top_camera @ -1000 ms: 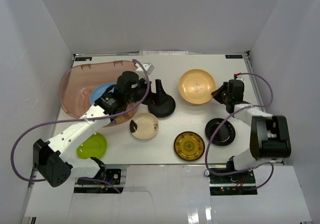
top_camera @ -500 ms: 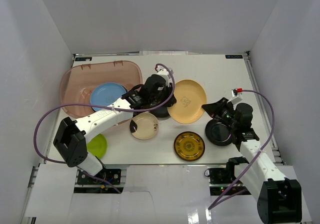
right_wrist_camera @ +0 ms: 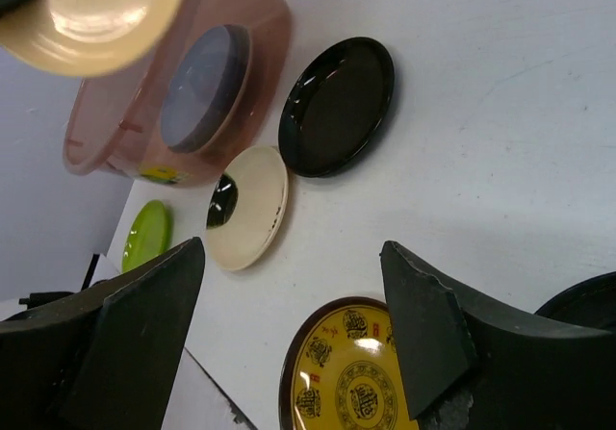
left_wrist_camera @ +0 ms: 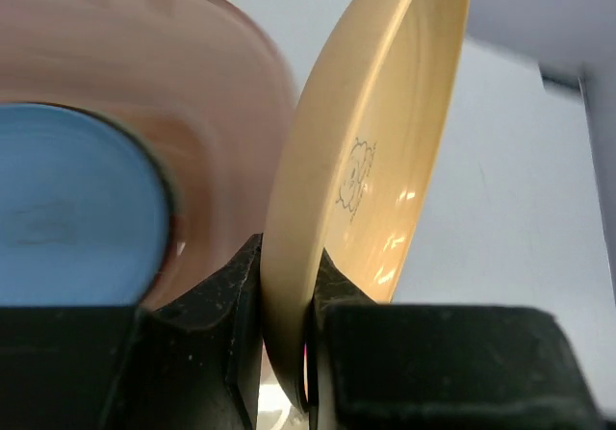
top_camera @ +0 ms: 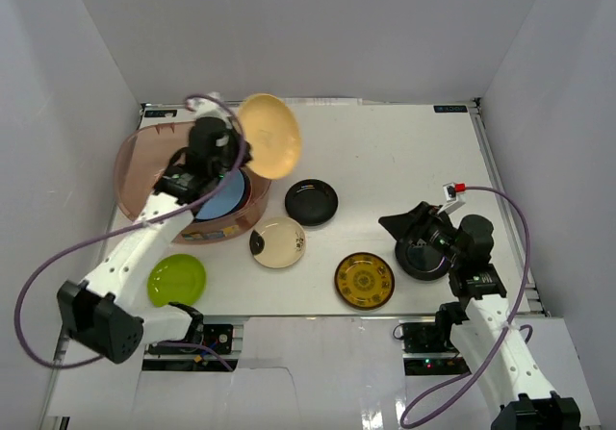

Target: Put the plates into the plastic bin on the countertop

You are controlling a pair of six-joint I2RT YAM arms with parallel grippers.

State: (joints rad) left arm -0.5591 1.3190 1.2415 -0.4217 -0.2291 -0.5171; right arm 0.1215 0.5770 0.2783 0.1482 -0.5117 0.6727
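My left gripper [top_camera: 239, 153] [left_wrist_camera: 284, 286] is shut on the rim of a yellow-orange plate [top_camera: 269, 136] [left_wrist_camera: 371, 161]. It holds the plate on edge in the air over the right rim of the plastic bin [top_camera: 135, 151] [left_wrist_camera: 192, 84]. A blue plate [top_camera: 227, 199] [left_wrist_camera: 67, 204] lies inside the bin. My right gripper [top_camera: 409, 238] [right_wrist_camera: 291, 247] is open and empty, hovering over the left edge of a black plate [top_camera: 423, 257] [right_wrist_camera: 587, 305]. Another black plate [top_camera: 312, 202] [right_wrist_camera: 337, 103], a cream one [top_camera: 277, 242] [right_wrist_camera: 245, 209], a yellow patterned one [top_camera: 365, 280] [right_wrist_camera: 356, 382] and a lime green one [top_camera: 177, 279] [right_wrist_camera: 149, 233] rest on the countertop [top_camera: 404, 151].
White walls enclose the countertop on three sides. The left arm's purple cable [top_camera: 58, 257] loops beside the bin, and the right arm's cable [top_camera: 510, 209] arcs along the right edge. The arm bases stand at the near edge.
The left gripper closed on the yellow-orange plate at the table's middle and carried it up and left over the bin. The right gripper pulled back toward the near side and opened.
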